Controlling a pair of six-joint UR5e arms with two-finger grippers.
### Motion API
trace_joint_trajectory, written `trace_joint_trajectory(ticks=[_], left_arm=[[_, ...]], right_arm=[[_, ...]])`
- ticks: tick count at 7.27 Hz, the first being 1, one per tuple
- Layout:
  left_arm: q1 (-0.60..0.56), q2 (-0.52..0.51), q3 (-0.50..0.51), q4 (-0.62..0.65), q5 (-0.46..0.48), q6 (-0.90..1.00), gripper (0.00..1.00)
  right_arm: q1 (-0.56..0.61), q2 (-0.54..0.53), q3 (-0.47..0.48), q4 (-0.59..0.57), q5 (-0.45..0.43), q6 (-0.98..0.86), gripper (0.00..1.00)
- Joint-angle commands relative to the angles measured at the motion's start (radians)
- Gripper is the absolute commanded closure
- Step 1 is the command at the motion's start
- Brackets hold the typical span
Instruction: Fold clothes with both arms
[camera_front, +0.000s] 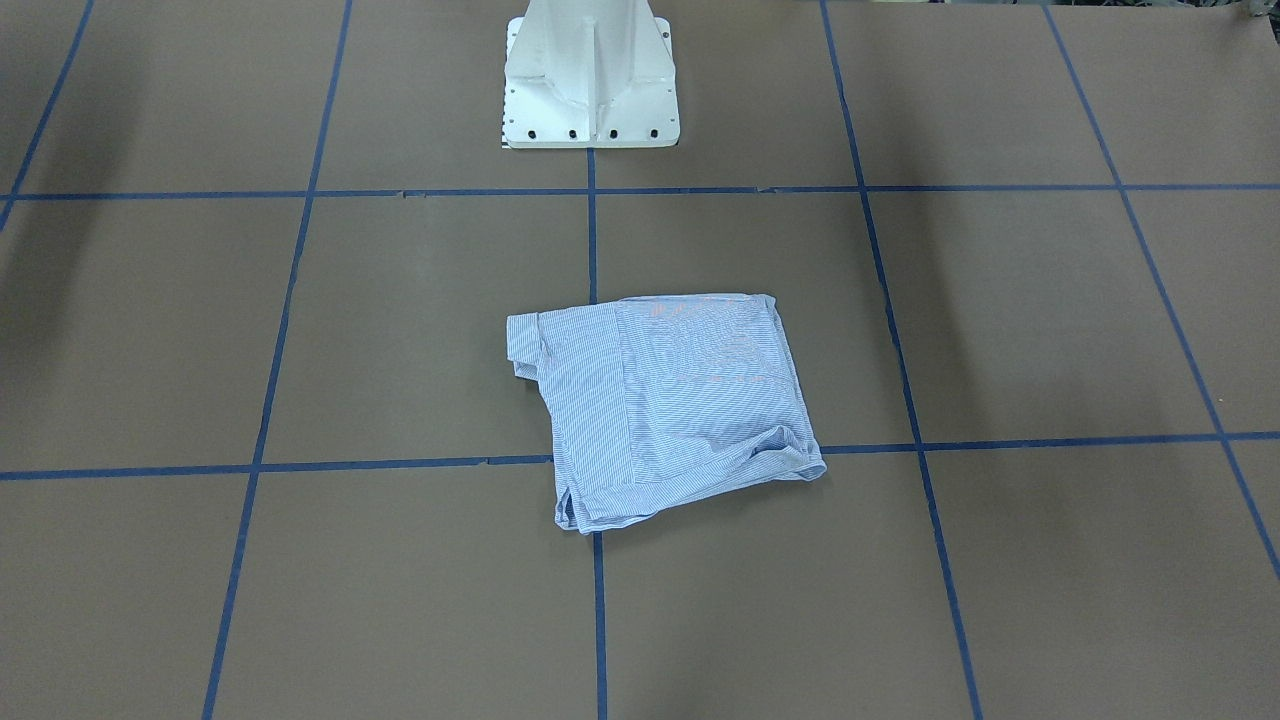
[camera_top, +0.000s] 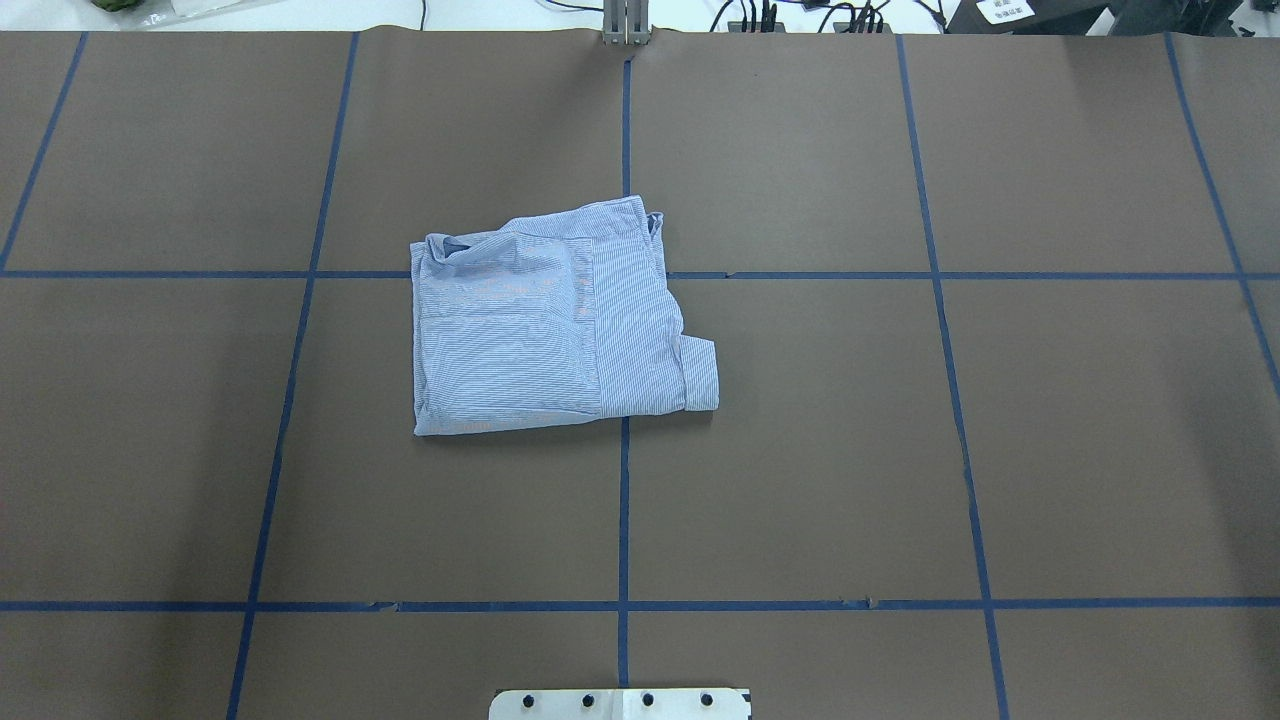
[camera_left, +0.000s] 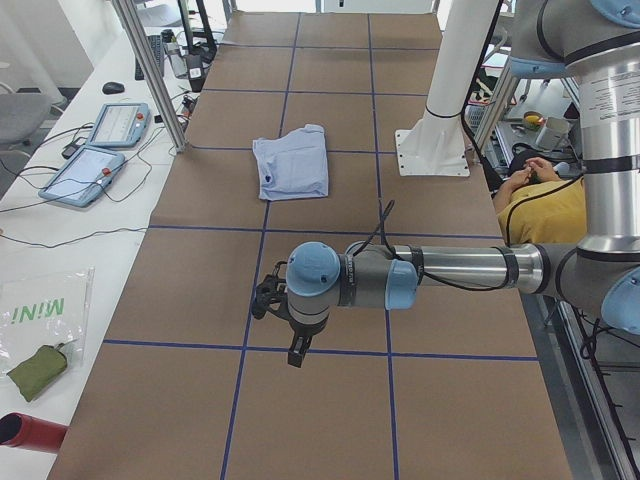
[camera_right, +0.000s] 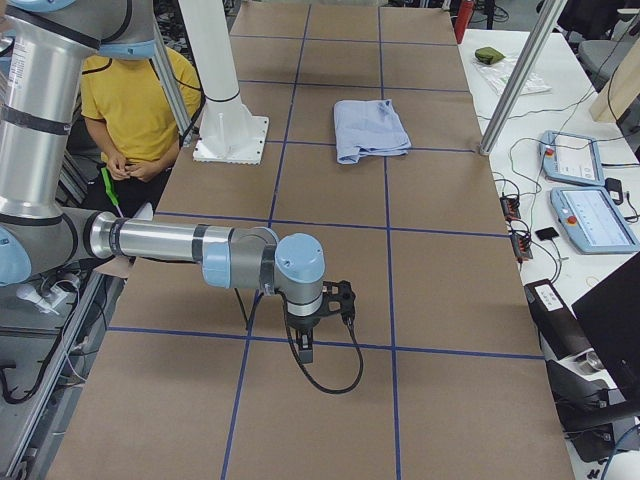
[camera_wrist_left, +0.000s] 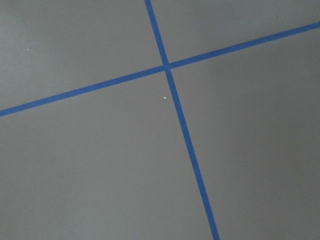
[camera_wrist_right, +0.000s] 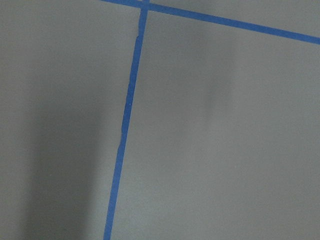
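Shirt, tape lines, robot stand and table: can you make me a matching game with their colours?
Things:
1. shirt
2. tape lines
3. robot stand
4. table

Colours:
A. brown
B. white
C. dark blue
D. light blue with fine white stripes

Pairs: 1-D, 2-C, 3-B, 4-A
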Motion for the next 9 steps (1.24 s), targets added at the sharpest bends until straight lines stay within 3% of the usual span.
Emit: trace_joint_trajectory(ticks=[1,9], left_arm=[[0.000,0.001,0.001,-0.001,0.000,-0.002,0.00],[0.000,0.001,0.024,0.001,0.000,-0.003,0.00]], right_arm=[[0.000,0.001,0.000,0.000,0.000,0.001,0.00],[0.000,-0.001,0.002,0.000,0.011,-0.002,0.00]])
